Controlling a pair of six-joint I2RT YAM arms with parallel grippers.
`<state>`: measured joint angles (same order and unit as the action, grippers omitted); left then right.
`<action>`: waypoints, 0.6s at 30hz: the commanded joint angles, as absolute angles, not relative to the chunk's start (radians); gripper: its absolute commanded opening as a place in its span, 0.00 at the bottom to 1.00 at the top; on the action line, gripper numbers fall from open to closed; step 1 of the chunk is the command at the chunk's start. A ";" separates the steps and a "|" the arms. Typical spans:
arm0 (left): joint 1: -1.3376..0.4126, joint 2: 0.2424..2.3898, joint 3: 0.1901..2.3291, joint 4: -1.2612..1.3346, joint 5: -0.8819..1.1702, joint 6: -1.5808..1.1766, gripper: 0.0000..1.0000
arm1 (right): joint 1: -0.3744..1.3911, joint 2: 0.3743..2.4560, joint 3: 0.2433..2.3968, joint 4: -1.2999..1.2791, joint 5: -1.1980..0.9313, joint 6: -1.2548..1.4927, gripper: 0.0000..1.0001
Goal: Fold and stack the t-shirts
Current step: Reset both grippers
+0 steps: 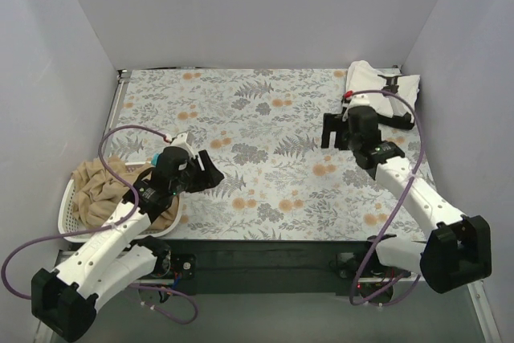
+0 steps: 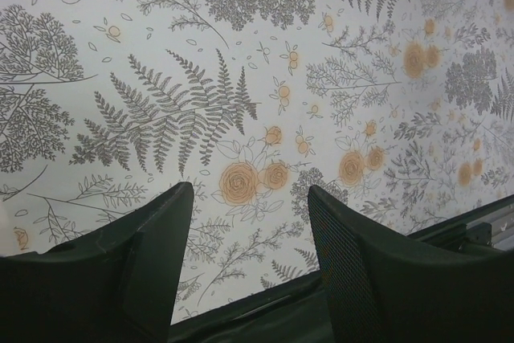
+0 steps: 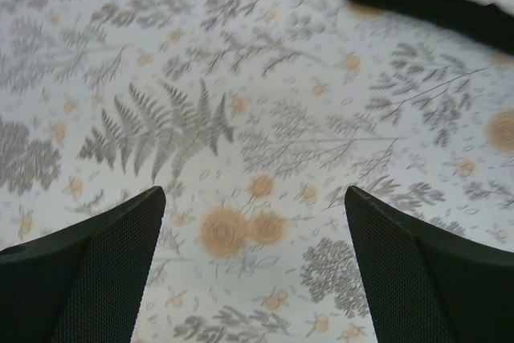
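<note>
sagging tan t-shirt [image 1: 96, 186], bundled white t-shirt [image 1: 366, 78], left pincer [image 2: 249, 192] parted, right pincer [image 3: 253, 192] wide

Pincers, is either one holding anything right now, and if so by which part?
Nothing is held. The left pincer and right pincer both stand open, with only the flowered table cover showing between their fingers.
</note>
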<state>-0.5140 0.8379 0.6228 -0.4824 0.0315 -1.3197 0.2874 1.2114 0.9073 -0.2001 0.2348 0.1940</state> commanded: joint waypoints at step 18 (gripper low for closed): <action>-0.514 0.635 0.704 -0.509 -0.238 -1.259 0.59 | 0.506 0.904 0.643 -0.206 0.143 0.221 0.98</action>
